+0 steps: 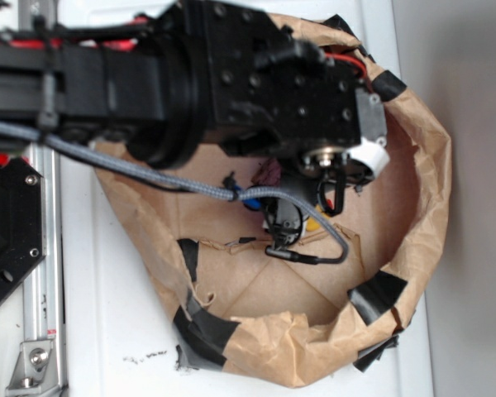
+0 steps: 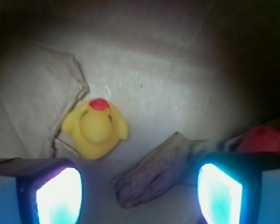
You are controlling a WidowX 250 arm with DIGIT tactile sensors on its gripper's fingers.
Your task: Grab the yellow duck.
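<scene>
While hovering open-fingered, hand (image 2: 140, 193) over creased brown paper bowl (image 1: 430, 182) on white worktop (image 1: 107, 331), above small glossy yellow rubber duck (image 2: 95, 130), weathered wood scrap (image 2: 154, 170) beside.

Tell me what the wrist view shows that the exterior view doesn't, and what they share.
Only the wrist view shows the whole yellow duck, seen from above with its beak pointing up in the picture, plus a piece of wood and something red at the right edge. The open gripper has nothing between its fingers.

Only the exterior view shows the robot arm, its gray cable and the taped paper rim of the bowl.

Both show the brown paper floor.
</scene>
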